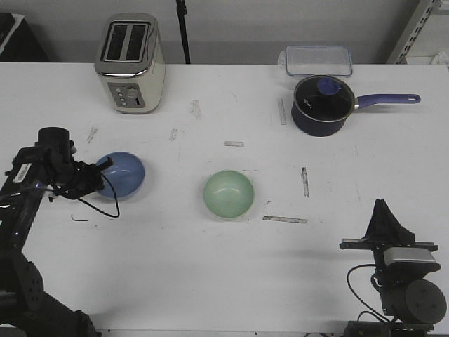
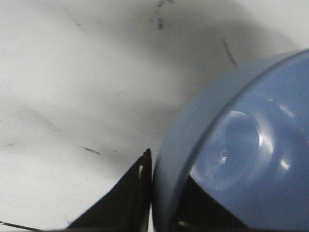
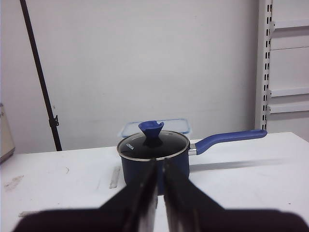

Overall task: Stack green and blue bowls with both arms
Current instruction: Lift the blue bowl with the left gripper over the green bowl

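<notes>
White scuffed table (image 1: 210,267); left jaws grip blue bowl (image 1: 123,175), right jaws nearly closed, empty.

Periwinkle blue bowl (image 1: 121,175), mint green bowl (image 1: 229,194)

A white counter (image 1: 210,281), scuffed with grey marks and strips of worn tape, fills most of the front view. Behind it stands a plain pale wall (image 3: 145,63). A thin black pole (image 3: 41,77) rises against the wall, and white slotted shelving uprights (image 3: 263,63) stand at the far right. Lighting is even and soft.
</notes>
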`<state>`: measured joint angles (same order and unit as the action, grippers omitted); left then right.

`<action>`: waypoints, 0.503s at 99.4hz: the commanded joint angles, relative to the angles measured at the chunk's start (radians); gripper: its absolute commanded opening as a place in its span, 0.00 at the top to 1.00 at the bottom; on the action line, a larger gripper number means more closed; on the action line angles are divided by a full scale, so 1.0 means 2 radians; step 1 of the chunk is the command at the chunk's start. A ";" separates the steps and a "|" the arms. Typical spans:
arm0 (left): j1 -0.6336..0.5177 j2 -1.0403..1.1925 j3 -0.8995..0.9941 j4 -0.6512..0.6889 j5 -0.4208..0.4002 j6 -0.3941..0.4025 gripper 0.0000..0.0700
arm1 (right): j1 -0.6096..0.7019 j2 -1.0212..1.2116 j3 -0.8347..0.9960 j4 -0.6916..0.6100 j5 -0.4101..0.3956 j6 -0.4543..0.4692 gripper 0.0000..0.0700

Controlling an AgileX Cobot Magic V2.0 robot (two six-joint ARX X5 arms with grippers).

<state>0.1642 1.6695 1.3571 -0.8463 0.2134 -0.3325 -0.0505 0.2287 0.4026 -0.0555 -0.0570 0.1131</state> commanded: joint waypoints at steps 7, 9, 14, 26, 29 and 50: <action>-0.028 0.001 0.043 -0.008 0.019 -0.001 1.00 | 0.001 -0.001 -0.001 0.005 -0.001 0.007 0.98; -0.034 0.001 0.049 -0.009 0.023 -0.001 1.00 | 0.001 -0.001 -0.001 0.005 -0.001 0.007 0.98; -0.049 0.001 0.063 -0.010 0.035 -0.002 1.00 | 0.001 -0.001 -0.001 0.005 -0.001 0.007 0.98; -0.093 0.001 0.090 -0.010 0.050 -0.015 1.00 | 0.001 -0.001 -0.001 0.005 -0.001 0.007 0.98; -0.106 0.002 0.096 -0.010 0.051 -0.017 1.00 | 0.001 -0.001 -0.001 0.005 -0.001 0.007 0.98; -0.204 0.002 0.110 0.026 0.062 -0.054 1.00 | 0.001 -0.001 -0.001 0.005 -0.001 0.007 0.98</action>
<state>-0.1970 1.6688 1.5513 -0.8146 0.3138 -0.3954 -0.0505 0.2287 0.4026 -0.0555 -0.0570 0.1131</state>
